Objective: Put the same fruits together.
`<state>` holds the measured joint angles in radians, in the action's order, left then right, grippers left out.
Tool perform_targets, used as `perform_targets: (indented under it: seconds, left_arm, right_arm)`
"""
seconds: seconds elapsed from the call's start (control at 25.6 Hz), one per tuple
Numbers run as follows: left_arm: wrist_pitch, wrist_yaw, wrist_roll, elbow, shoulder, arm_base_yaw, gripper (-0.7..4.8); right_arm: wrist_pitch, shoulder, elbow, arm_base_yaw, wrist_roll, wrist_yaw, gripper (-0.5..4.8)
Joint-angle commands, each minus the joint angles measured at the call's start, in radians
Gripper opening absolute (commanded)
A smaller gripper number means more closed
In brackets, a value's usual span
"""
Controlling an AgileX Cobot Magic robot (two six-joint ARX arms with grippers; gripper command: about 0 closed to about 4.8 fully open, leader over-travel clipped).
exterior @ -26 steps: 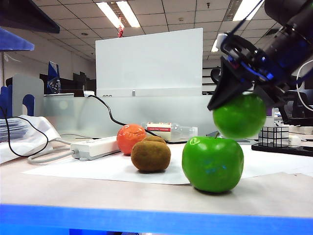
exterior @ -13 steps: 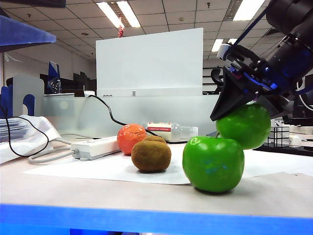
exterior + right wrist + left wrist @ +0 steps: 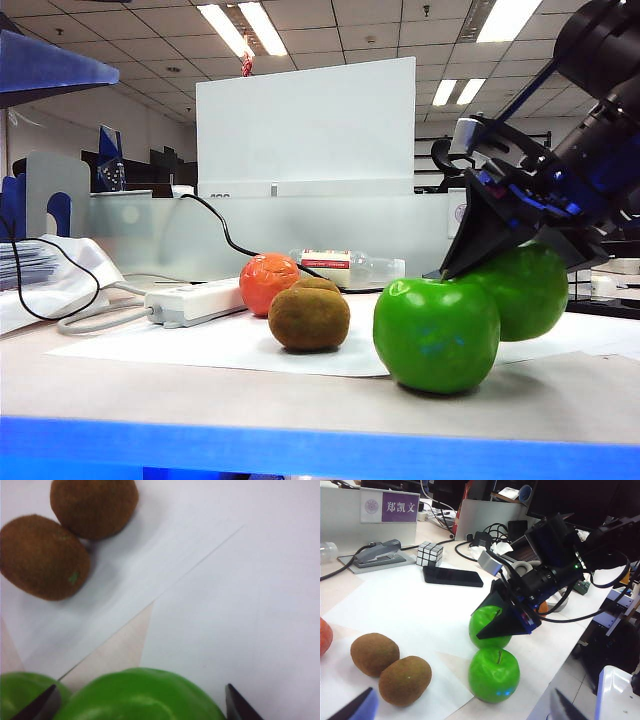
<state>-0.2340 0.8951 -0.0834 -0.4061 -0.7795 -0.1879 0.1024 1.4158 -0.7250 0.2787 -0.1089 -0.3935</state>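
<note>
My right gripper [image 3: 515, 262] is shut on a glossy green apple [image 3: 530, 290], held low at table height just behind and beside the second green apple [image 3: 435, 335]. From the left wrist camera the held apple [image 3: 484, 617] sits between the black fingers of the right gripper [image 3: 507, 622], close to the free apple [image 3: 494, 675]. Two brown kiwis [image 3: 375, 653] [image 3: 405, 680] lie side by side on the paper. An orange tangerine [image 3: 267, 283] stands behind them. My left gripper [image 3: 462, 710] hangs open above the fruits, holding nothing.
A white paper sheet [image 3: 200, 345] covers the table middle. A power strip [image 3: 195, 300] and cable lie at the left, a bottle [image 3: 350, 268] at the back. A gridded cube [image 3: 430, 553], black phone [image 3: 453, 576] and stapler [image 3: 377, 553] sit farther off.
My right gripper has come down and slightly right with the green apple, from above the other apple to table height beside it. The other fruits have not moved.
</note>
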Motion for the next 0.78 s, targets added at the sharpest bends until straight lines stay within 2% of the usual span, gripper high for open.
perform_targets:
  seconds: [0.04, 0.08, 0.12, 0.23, 0.78]
  left_arm:
    - [-0.007, 0.008, -0.003, -0.006, 0.001, 0.000, 4.58]
    - [-0.007, 0.008, -0.003, -0.006, 0.001, 0.000, 4.58]
    - [-0.007, 0.008, -0.003, -0.006, 0.001, 0.000, 4.58]
    - [-0.007, 0.008, -0.003, -0.006, 0.001, 0.000, 4.58]
    - [-0.007, 0.008, -0.003, -0.006, 0.001, 0.000, 4.58]
  right_arm:
    - [-0.056, -0.006, -0.003, 0.001, 0.008, -0.004, 2.44]
    - [-0.064, -0.006, -0.003, 0.001, 0.012, -0.001, 2.52]
    - [-0.071, -0.006, -0.003, 0.001, 0.016, 0.002, 2.82]
    - [-0.084, -0.006, -0.003, 0.001, 0.035, 0.039, 4.44]
    - [-0.110, -0.007, -0.003, 0.001, 0.039, 0.060, 4.57]
